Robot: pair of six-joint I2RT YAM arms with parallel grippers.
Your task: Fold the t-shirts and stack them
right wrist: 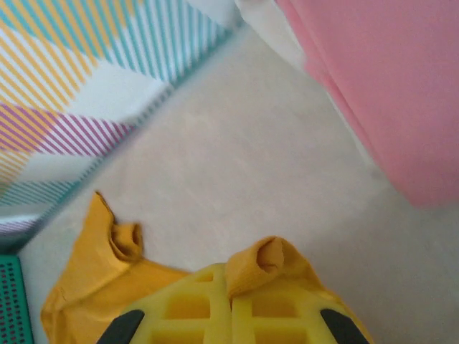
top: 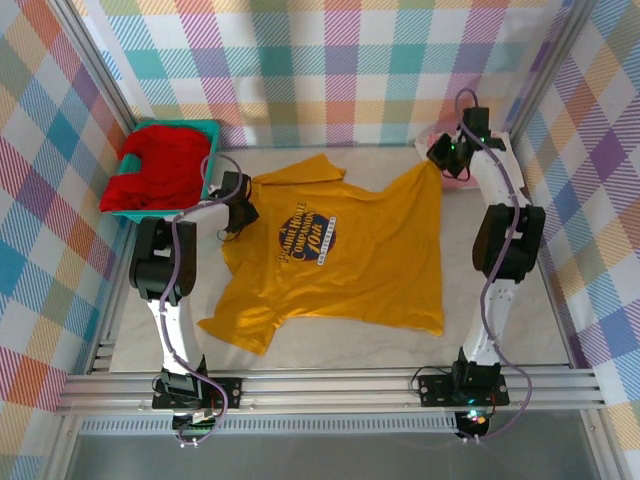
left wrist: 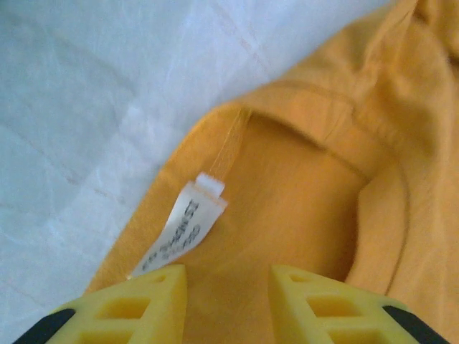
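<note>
The mustard-yellow t-shirt lies spread sideways on the table, dark round print up, collar to the left and hem to the right. My left gripper is at the collar. In the left wrist view it stands open over the neck opening, beside the white label. My right gripper is shut on the hem's far right corner; a fold of yellow cloth sticks out of the closed fingers. The red t-shirt is heaped in the basket. The pink t-shirt lies just beyond the right gripper.
The teal plastic basket stands at the back left, close to the left arm. Checked cloth walls close the table on three sides. A metal rail runs along the near edge by the arm bases.
</note>
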